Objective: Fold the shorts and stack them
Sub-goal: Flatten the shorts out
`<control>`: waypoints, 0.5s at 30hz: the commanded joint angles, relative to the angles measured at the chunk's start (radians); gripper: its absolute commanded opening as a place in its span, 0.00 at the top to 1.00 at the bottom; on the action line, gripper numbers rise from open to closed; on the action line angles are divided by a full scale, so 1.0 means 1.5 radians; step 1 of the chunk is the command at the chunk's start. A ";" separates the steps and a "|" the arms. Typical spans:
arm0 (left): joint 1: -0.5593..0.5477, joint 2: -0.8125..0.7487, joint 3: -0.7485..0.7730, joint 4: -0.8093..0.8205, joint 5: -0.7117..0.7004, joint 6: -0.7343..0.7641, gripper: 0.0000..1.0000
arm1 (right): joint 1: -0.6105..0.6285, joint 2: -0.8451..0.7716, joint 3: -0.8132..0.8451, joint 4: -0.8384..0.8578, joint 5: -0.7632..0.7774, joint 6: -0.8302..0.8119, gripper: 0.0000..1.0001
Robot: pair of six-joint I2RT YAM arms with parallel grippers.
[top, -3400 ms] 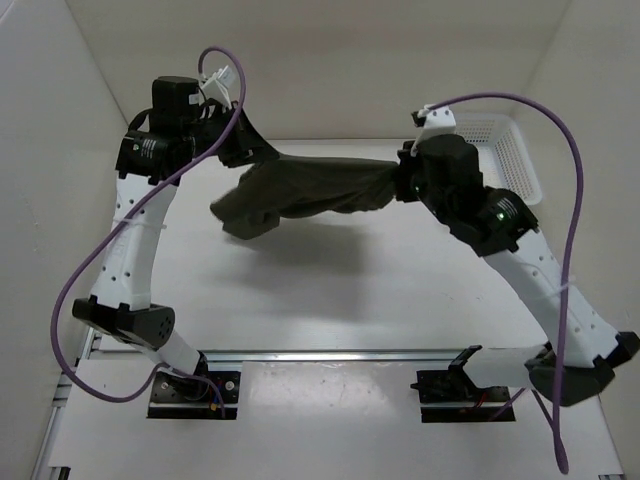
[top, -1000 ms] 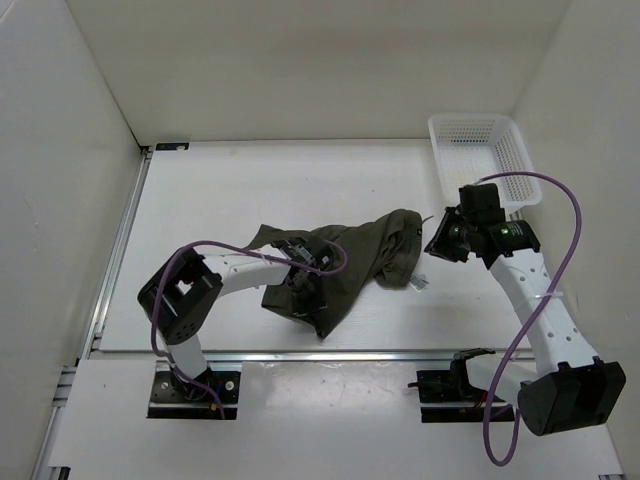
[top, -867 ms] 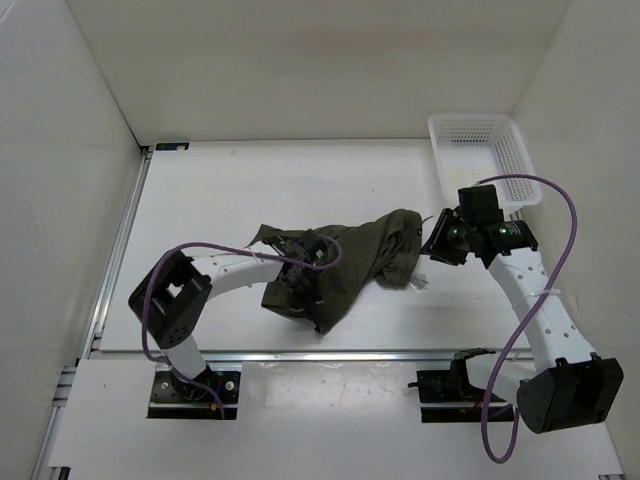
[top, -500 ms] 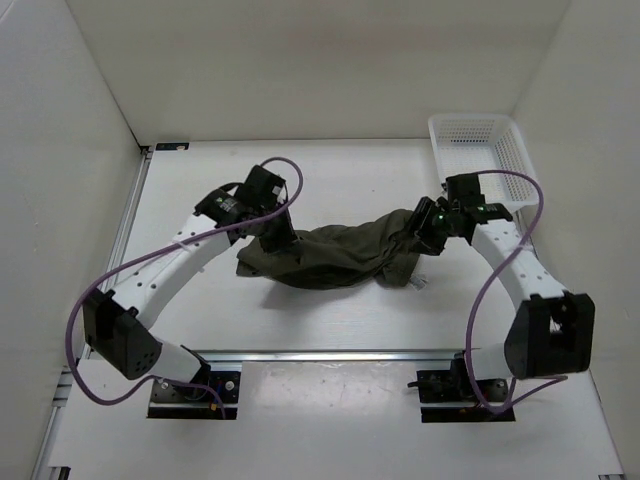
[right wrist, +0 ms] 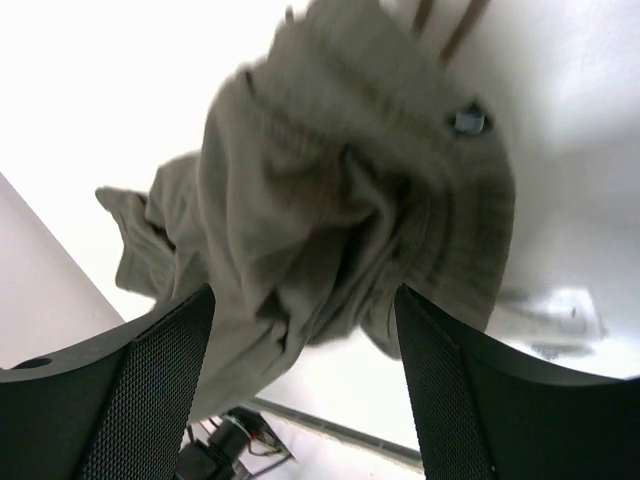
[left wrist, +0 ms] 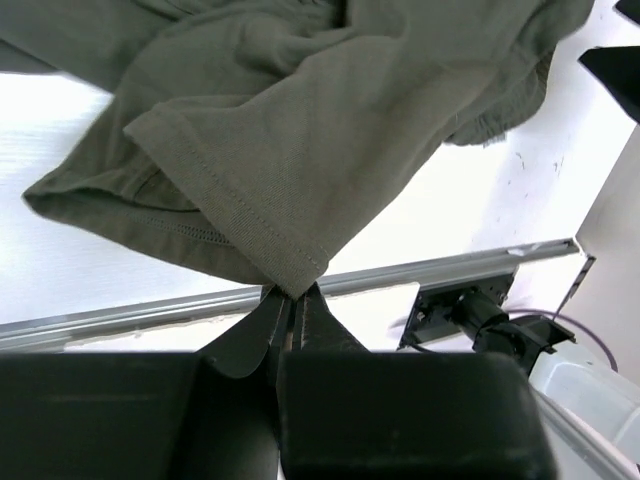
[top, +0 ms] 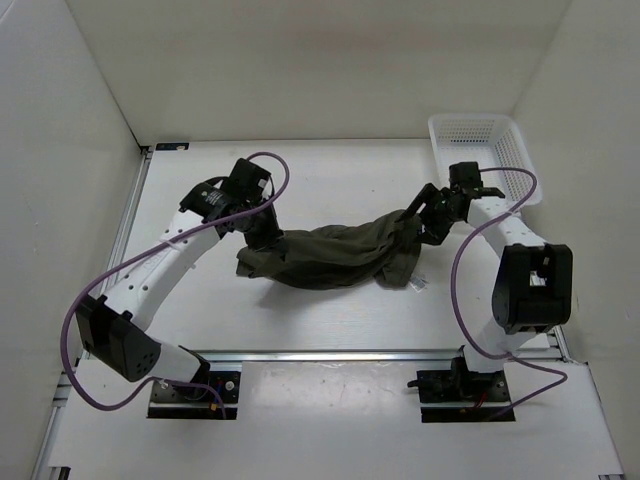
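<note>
The dark olive shorts (top: 330,257) lie rumpled and stretched across the middle of the table, waistband end to the right. My left gripper (top: 268,234) is shut on a hem corner at their left end. In the left wrist view that corner is pinched between the tips of the left gripper (left wrist: 293,296), and the shorts (left wrist: 320,110) hang away from it. My right gripper (top: 424,216) is at the shorts' right end with its jaws wide open. In the right wrist view the bunched shorts (right wrist: 330,200) lie just beyond the right gripper (right wrist: 305,310), held by neither finger.
A white mesh basket (top: 520,160) stands at the back right corner, just behind the right arm. White walls close in the table on three sides. A metal rail (top: 330,352) runs along the front edge, above both arm bases.
The left gripper swung from the front of the table back and left, pulling the hem corner with it and stretching the shorts out. The right gripper opened and moved slightly back.
</note>
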State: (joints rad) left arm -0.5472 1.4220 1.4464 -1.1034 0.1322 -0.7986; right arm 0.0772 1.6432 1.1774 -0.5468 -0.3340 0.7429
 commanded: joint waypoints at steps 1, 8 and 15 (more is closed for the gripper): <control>0.024 -0.048 -0.003 -0.015 -0.014 0.019 0.90 | -0.007 0.037 0.054 0.021 0.004 0.009 0.23; 0.045 -0.054 0.003 -0.027 -0.014 0.025 0.90 | 0.001 0.145 0.136 0.021 -0.009 0.009 0.28; 0.113 -0.060 0.033 -0.041 -0.014 0.058 0.90 | 0.024 0.194 0.228 -0.021 0.035 -0.004 1.00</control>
State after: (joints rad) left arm -0.4274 1.3804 1.4475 -1.1522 0.1261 -0.7547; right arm 0.1032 1.9320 1.4197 -0.5400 -0.3080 0.7509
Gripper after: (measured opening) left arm 0.125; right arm 0.053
